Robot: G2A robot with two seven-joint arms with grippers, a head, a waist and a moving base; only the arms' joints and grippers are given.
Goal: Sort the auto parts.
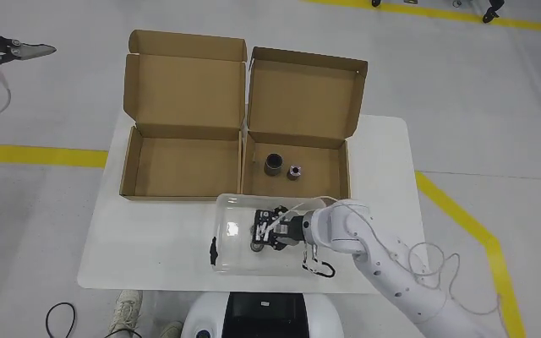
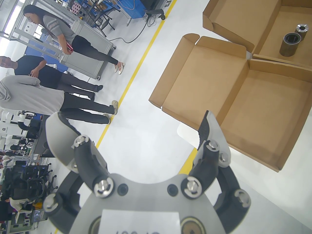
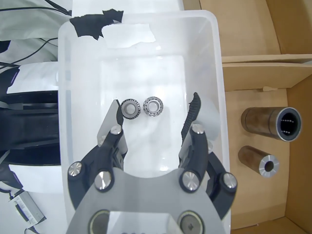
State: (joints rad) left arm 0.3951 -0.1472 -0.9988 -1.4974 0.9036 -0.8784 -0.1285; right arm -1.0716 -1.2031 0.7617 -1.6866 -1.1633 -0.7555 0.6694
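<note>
Now, right gripper (image 3: 156, 109): fingers apart, straddling two bearings (image 3: 131, 109) in the clear bin (image 3: 220, 79).
Left gripper (image 2: 132, 122): fingers apart, away from the table (image 1: 380, 169).
Risk: closing could pinch both bearings, lying just beside each other.

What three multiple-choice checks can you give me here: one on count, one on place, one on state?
1. How many bearings lie in the clear bin?
A. one
B. two
C. four

2. Where are the metal cylinders?
A. in the clear bin
B. in the right box
C. in the left box

3. How do the right gripper's jaws stand?
A. shut on a bearing
B. shut on nothing
C. open

Answers:
1 B: two bearings lie side by side on the bin's floor.
2 B: both cylinders lie on that box's floor.
3 C: the jaws stand wide apart over the bearings, holding nothing.
</note>
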